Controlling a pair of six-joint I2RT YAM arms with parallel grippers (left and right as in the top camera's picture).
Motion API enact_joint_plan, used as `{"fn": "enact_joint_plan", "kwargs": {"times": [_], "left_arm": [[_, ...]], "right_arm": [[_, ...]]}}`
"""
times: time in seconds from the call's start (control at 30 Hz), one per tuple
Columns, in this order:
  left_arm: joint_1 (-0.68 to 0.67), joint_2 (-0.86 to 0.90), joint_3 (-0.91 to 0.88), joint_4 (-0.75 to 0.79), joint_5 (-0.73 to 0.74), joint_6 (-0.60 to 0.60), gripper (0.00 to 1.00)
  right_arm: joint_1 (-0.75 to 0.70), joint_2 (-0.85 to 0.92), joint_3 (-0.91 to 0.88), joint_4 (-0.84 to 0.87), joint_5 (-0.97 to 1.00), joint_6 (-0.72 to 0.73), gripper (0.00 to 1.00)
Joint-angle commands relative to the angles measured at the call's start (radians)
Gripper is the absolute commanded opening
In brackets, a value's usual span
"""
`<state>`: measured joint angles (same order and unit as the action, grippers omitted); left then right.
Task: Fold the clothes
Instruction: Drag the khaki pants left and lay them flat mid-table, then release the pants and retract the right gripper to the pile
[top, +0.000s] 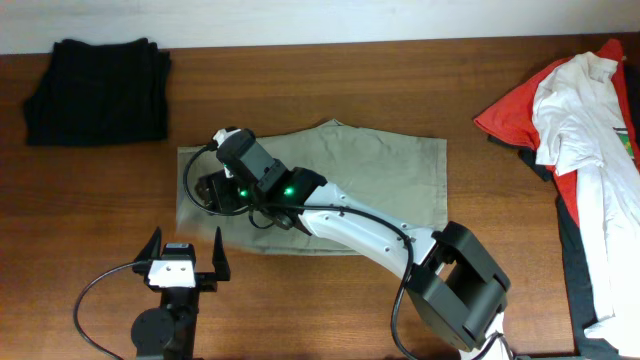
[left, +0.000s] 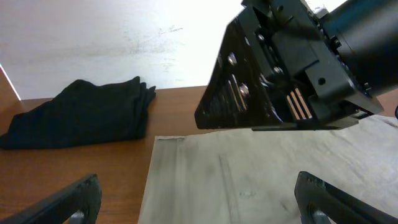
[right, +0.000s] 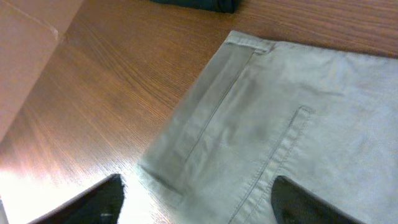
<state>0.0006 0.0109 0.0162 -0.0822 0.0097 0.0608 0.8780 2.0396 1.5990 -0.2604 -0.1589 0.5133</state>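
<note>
The khaki trousers (top: 380, 170) lie folded flat in the middle of the table. They also show in the left wrist view (left: 261, 180) and the right wrist view (right: 311, 93). My right gripper (top: 213, 190) is open and hovers low over the trousers' left edge, its fingers (right: 199, 199) straddling the seam about halfway along. It fills the upper right of the left wrist view (left: 280, 68). My left gripper (top: 186, 258) is open and empty, near the table's front edge, just in front of the trousers' left corner (left: 199, 202).
A folded black garment (top: 97, 88) lies at the back left. It also shows in the left wrist view (left: 81, 115). A white T-shirt (top: 575, 110) on a red cloth (top: 505, 112) lies along the right edge. Bare wood surrounds the trousers.
</note>
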Motion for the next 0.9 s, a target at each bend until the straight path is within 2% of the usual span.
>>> {"fn": "enact_joint_plan", "kwargs": {"times": [0.0,0.13,0.4,0.5,0.57,0.67,0.87], "left_arm": [[0.004,-0.004,-0.008,0.000,-0.006,0.012,0.99],[0.004,-0.004,-0.008,0.000,-0.006,0.012,0.99],[0.004,-0.004,-0.008,0.000,-0.006,0.012,0.99],[0.004,-0.004,-0.008,0.000,-0.007,0.012,0.99],[0.004,-0.004,-0.008,0.000,-0.006,0.012,0.99],[0.004,-0.004,-0.008,0.000,-0.006,0.012,0.99],[0.004,-0.004,-0.008,0.000,-0.006,0.012,0.99]], "right_arm": [[-0.031,-0.034,0.017,-0.008,-0.005,-0.011,0.89],[-0.144,-0.090,0.017,-0.106,0.063,-0.015,0.99],[-0.522,-0.153,0.017,-0.423,0.058,-0.049,0.99],[-0.646,-0.152,0.016,-0.620,0.076,-0.220,0.99],[-0.712,-0.151,0.014,-0.721,0.125,-0.244,0.99],[-0.811,-0.150,-0.008,-0.793,0.164,-0.253,0.99],[-0.906,-0.122,-0.120,-0.757,0.117,-0.255,0.99]]}}
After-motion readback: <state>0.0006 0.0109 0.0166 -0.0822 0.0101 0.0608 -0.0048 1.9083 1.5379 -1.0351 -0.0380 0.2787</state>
